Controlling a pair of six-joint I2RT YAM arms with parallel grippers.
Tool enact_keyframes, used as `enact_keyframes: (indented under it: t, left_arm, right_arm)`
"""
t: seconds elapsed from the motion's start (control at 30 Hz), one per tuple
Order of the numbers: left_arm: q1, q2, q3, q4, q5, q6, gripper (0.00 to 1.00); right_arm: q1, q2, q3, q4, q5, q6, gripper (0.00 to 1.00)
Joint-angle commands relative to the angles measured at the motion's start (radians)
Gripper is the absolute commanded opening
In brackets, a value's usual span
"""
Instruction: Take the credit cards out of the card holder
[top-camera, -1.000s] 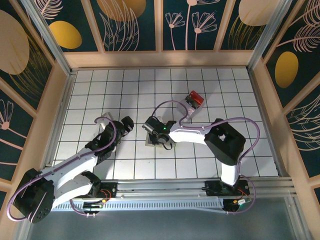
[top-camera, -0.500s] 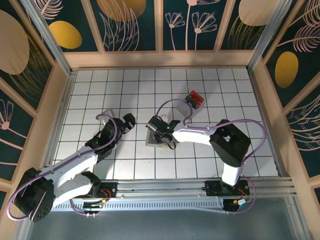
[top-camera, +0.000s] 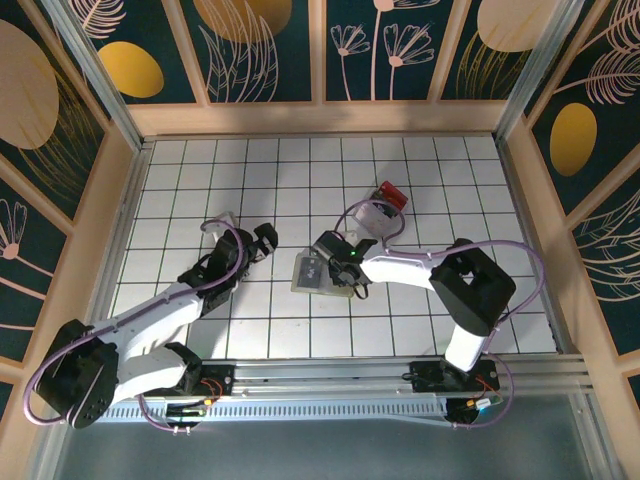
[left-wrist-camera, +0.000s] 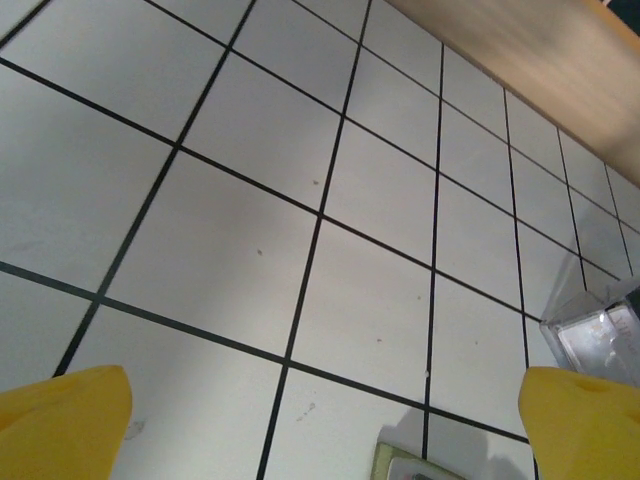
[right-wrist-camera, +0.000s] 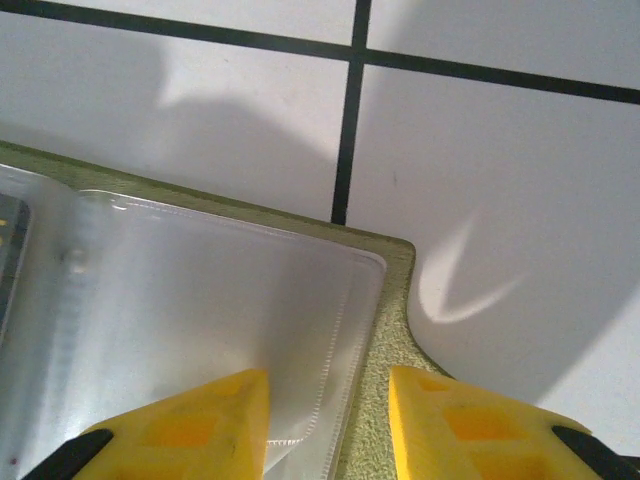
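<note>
Right gripper (right-wrist-camera: 330, 430): yellow, faceted fingertips a narrow gap apart; the holder's rim shows in that gap; whether they pinch it I cannot tell
Card holder (right-wrist-camera: 392, 300): flat, yellow-green, finely grained like felt, with a rounded corner; lies open on the table near its middle, directly under the right fingertips
Sleeve (right-wrist-camera: 200, 300): clear glossy plastic with a pressed seam along its edge, set inside the green rim; one fingertip is over it, the other over the rim
Left gripper (left-wrist-camera: 325, 430): smooth yellow tips spread wide, nothing between them; just left of the holder, not touching it
Table (top-camera: 180, 180): white matt tiles; thin black grid lines
Red object (top-camera: 392, 195): small, boxy; beyond the right arm, apart from the holder
</note>
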Motion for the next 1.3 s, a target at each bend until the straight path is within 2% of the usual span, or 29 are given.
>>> enact_keyframes:
  t: [0.0,0.43,0.73,0.93,1.07,1.2,1.27]
  left_arm:
    - [-0.014,0.027,0.026,0.025,0.039,0.018,0.99]
    - [-0.026,0.015,-0.005,0.066,0.056,0.004,0.98]
    - [-0.048,0.052,0.03,0.035,0.045,0.086,0.98]
    - [-0.128,0.13,0.08,-0.032,0.001,0.144,0.99]
    - [-0.166,0.195,0.076,-0.02,0.041,0.13,0.99]
    - [-0.181,0.262,0.077,-0.016,0.083,0.115,0.9]
    - [-0.188,0.297,0.086,-0.019,0.094,0.12,0.85]
  right_arm:
    - [-0.021,-0.007,-0.022,-0.001,0.003,0.015,0.35]
    - [-0.097,0.013,0.063,-0.011,0.034,-0.111,0.34]
    - [-0.097,-0.105,0.083,-0.131,0.066,-0.002,0.34]
    - [-0.096,-0.178,0.11,-0.143,-0.018,0.097,0.31]
    - [-0.098,-0.201,0.093,-0.052,-0.163,0.137,0.3]
    - [-0.109,-0.178,0.059,0.052,-0.3,0.157,0.24]
    - [-0.116,-0.156,0.048,0.085,-0.349,0.165,0.18]
